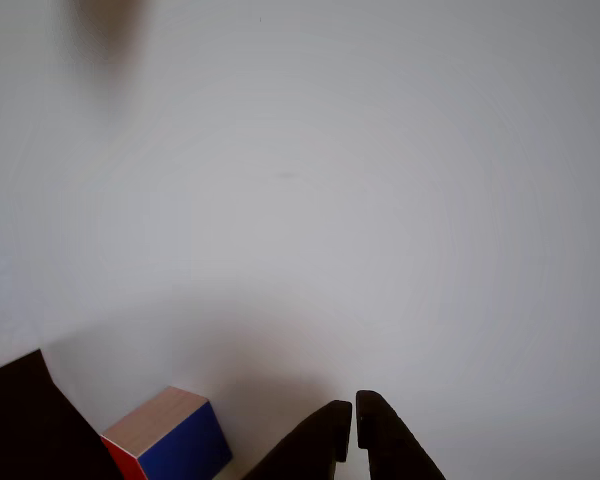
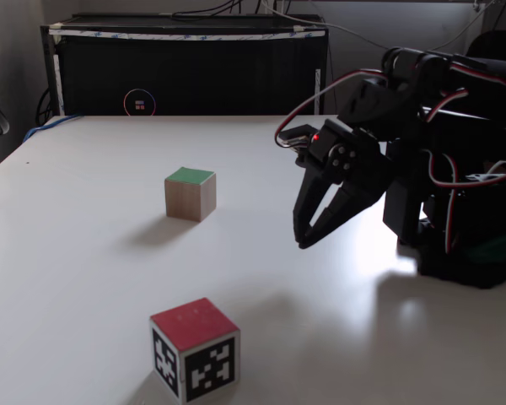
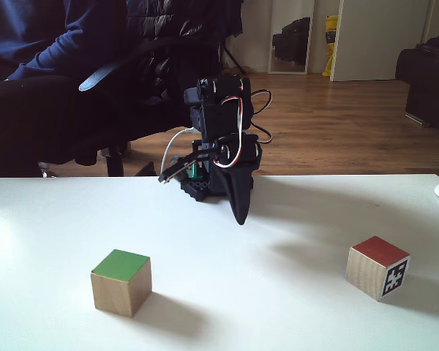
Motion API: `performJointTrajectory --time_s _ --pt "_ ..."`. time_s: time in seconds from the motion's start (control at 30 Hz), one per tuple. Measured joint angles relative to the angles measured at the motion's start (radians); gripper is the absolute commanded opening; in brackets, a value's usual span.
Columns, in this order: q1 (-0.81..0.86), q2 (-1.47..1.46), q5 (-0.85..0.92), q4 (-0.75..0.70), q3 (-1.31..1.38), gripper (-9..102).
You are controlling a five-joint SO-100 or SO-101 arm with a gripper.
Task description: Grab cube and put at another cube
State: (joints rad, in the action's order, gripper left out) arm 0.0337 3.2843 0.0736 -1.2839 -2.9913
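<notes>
- In a fixed view the cube (image 2: 190,193), green face up, sits on the worktop (image 2: 84,253) left of the gripper (image 2: 303,243) and a little farther back, well apart.
- The gripper hangs pointing down, jaws pressed nearly together, pinching nothing.
- Another cube (image 2: 195,348), red on top, lies nearer the camera.
- Count: two cubes, one gripper.

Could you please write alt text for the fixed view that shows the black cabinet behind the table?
A black robot arm at the right hangs its gripper above a white table, jaws nearly closed and holding nothing. A green-topped wooden cube sits apart to its left at mid-table. A red-topped cube with black-and-white marker patterns on its sides stands near the front edge.
</notes>
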Motion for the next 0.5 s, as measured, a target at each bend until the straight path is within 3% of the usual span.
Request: performJointTrajectory --time_s 0.17,0.5 --pt "0.114 0.0 -0.018 0.0 0.0 0" --pt "0.13 0.0 -0.023 0.0 0.0 3"
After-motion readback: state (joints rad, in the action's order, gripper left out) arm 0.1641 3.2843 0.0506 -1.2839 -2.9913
